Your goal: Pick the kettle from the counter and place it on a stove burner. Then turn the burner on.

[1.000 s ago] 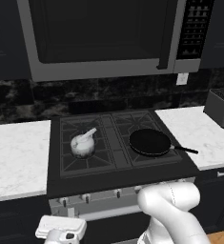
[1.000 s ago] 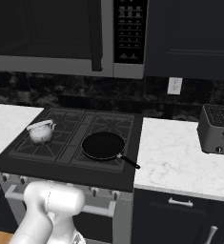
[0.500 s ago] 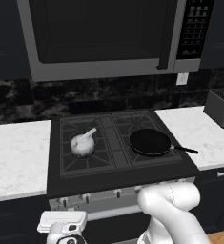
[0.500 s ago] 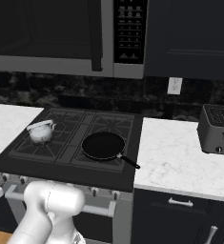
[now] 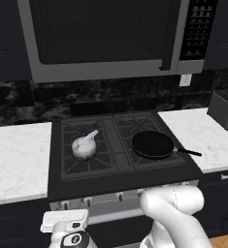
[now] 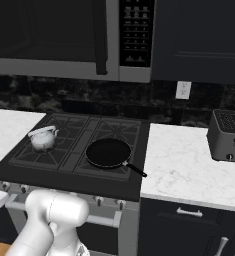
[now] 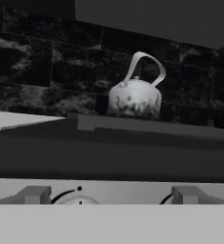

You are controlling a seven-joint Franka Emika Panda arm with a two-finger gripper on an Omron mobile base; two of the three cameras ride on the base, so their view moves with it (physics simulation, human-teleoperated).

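Kettle (image 5: 84, 147) sits upright on the front-left stove burner (image 5: 89, 157), already off the counter (image 5: 17, 160), and the gripper (image 5: 65, 230) hangs low before the stove's knobs (image 7: 35, 194), below and in front of it; whether its jaws are parted or closed cannot be told. Right of the kettle a black frying pan (image 5: 153, 144) occupies the neighbouring burner. Farther right stands a toaster (image 6: 228, 135), and a microwave (image 5: 103, 36) hangs above the kettle.

Open air lies between my low pincer (image 5: 67, 231) and the knobs (image 7: 35, 194), while above, the kettle (image 5: 84, 146) and frying pan (image 5: 153, 144) occupy two burners beneath the overhanging microwave (image 5: 105, 36).
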